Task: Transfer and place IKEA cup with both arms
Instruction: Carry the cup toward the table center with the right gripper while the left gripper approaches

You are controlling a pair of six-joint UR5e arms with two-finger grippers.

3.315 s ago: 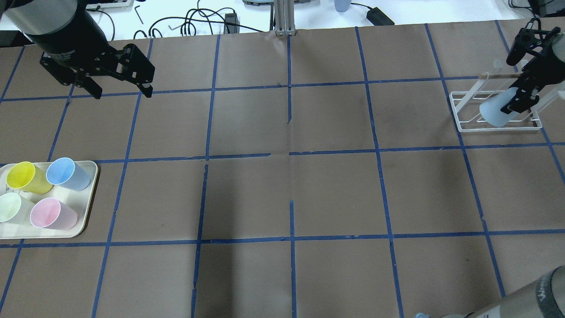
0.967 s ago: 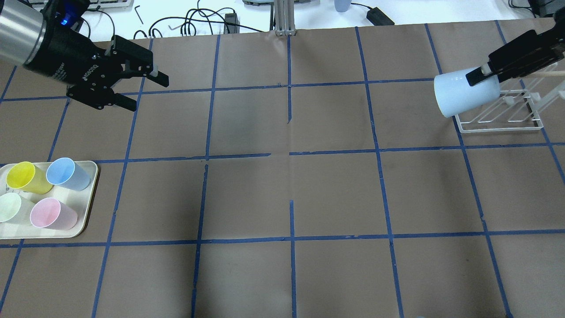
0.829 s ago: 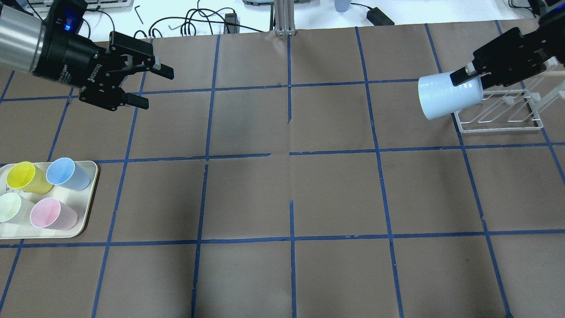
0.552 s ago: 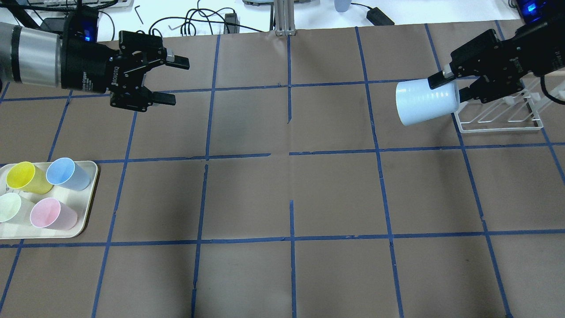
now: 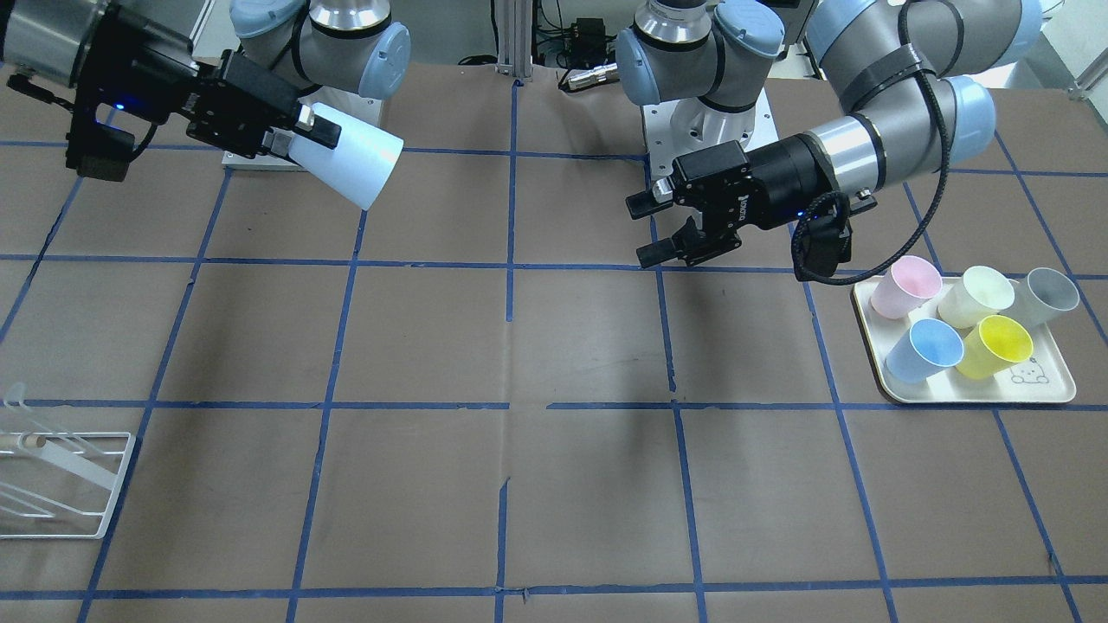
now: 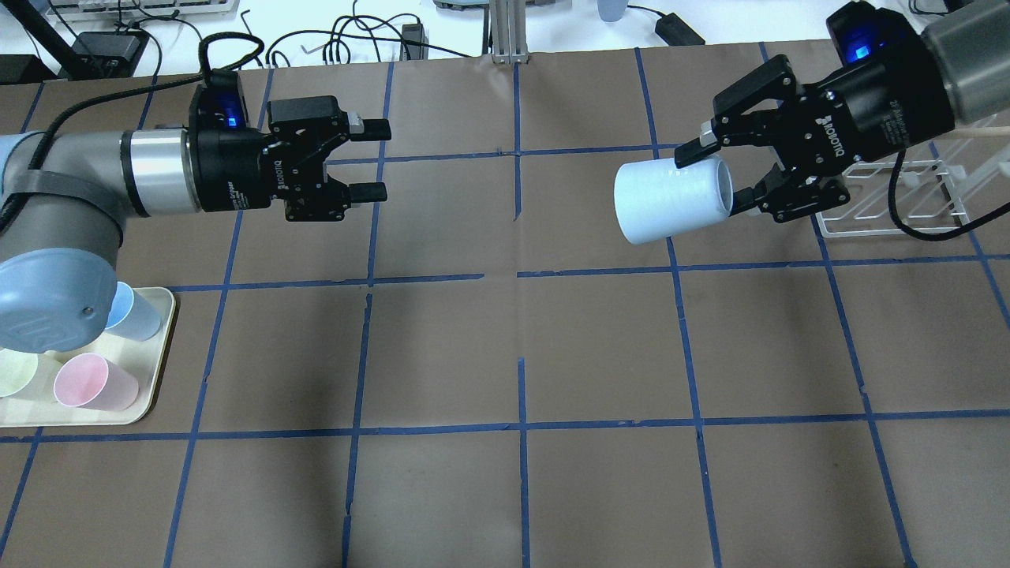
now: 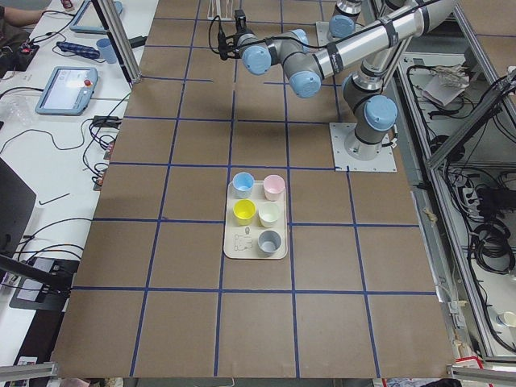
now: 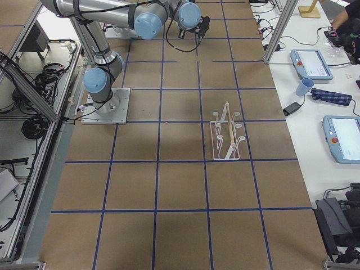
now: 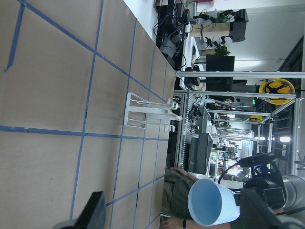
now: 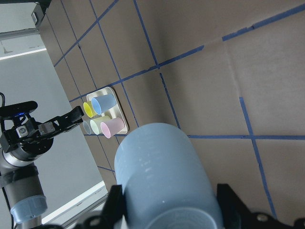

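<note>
The right tool (image 6: 714,180) is gripping the IKEA cup (image 6: 671,199) near its base, aloft over the desk (image 6: 521,339) at 2 o'clock, rim facing 9 o'clock. The left tool (image 6: 380,158) is gaping wide. Probably light, slick, flexible plastic; take the mid-wall gently.

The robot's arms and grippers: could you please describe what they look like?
The left arm and right arm are silver-grey tubes with light-blue joint caps. The left gripper and right gripper are black, two-fingered, with white lettering, and a blue light and black cable sit behind each.
</note>
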